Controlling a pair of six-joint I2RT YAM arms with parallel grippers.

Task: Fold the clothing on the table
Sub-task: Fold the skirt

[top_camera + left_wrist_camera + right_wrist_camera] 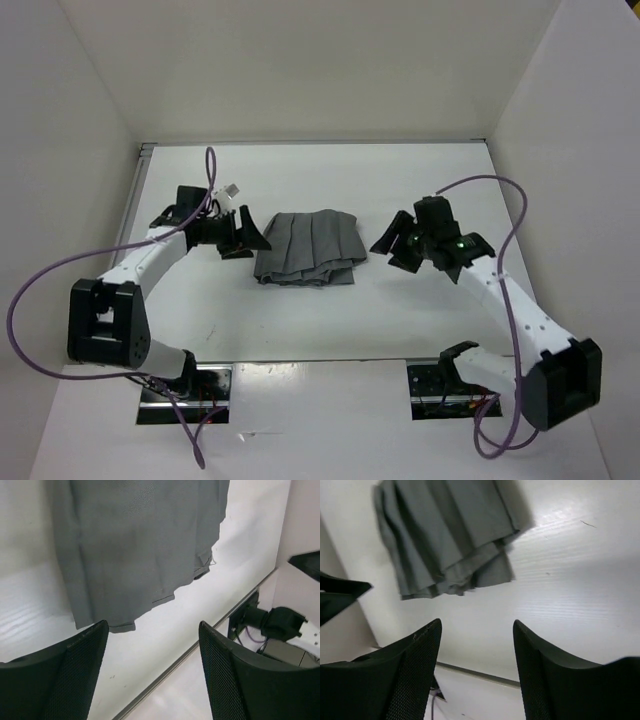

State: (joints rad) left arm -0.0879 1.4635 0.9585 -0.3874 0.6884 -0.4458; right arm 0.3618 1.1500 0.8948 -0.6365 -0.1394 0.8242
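Clothing [308, 248] flat on table [400, 320]

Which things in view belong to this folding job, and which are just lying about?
For the job:
- clothing, grey and pleated, lying mid-table
- table beneath it
- left arm and right arm, jaws open on either side of it

Just there:
- purple cables trailing from the arms
- wiring bays by the arm bases
- metal rail along the table's edge

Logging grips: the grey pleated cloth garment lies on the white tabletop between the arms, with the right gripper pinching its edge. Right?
No: the right gripper is open and apart from the grey pleated garment, as the right wrist view shows; the rest holds.
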